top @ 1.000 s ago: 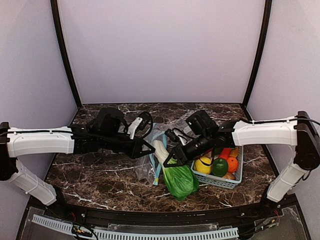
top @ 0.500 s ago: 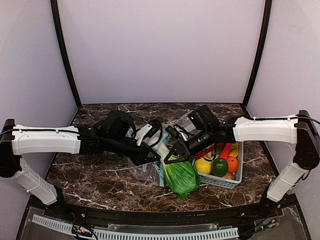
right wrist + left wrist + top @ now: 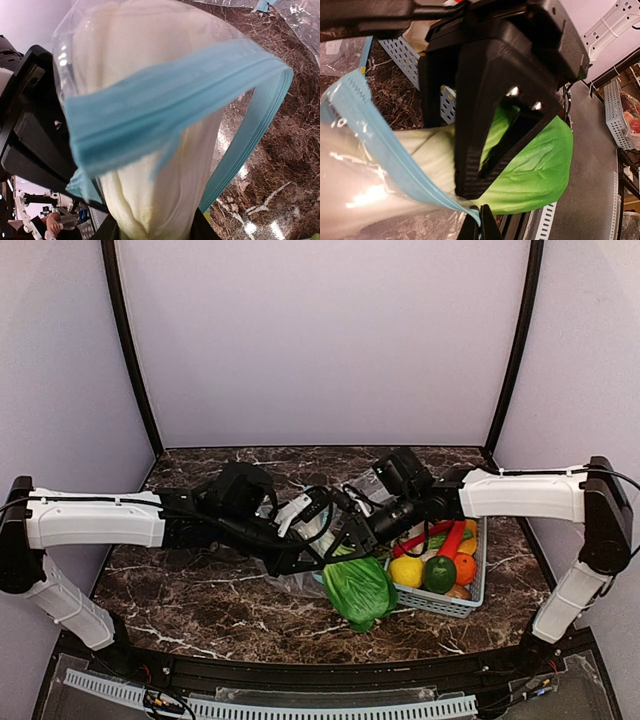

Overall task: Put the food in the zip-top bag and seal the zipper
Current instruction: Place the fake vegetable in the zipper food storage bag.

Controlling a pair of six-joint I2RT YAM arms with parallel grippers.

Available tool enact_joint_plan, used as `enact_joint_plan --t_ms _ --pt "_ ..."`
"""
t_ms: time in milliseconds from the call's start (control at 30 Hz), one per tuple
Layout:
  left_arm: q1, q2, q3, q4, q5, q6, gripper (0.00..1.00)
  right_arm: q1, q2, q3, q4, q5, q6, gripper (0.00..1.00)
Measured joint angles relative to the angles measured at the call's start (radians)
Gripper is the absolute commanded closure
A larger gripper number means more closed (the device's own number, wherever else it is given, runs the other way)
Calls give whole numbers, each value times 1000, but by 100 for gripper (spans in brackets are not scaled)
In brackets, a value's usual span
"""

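Basket (image 3: pixel 440 606) (fruit (image 3: pixel 439 574) inside) beside right fingers (image 3: pixel 111 231) pinching leafy vegetable (image 3: pixel 360 590); left fingers (image 3: pixel 487 229) seemingly pinch zipper (image 3: pixel 395 165).

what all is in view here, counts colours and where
leafy vegetable: 1, white stalk and green leaves, stalk inside the bag mouth, leaves outside beside the basket
zip-top bag: 1, clear, table centre, around the stalk
zipper: 1, light blue, open, looped round the stalk
basket: 1, light blue, right of centre
lemon: 1, yellow, in basket
lime: 1, green, in basket
orange: 1, orange, in basket
tapered vegetable: 1, red-orange, in basket
table: 1, dark marble
left gripper: 1, black, shut on the zipper
right gripper: 1, black, shut on the leafy vegetable
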Motion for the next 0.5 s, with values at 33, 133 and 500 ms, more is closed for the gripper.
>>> enact_joint_plan --t_ms 33,133,500 --pt "-1 3 6 0 10 5 99 2 14 14 -7 -7 -10 78" --pt "-2 8 22 -9 40 22 99 13 56 52 -29 -19 -39 76" --pt "-6 24 52 -42 58 54 99 25 96 77 -73 -35 -141 71"
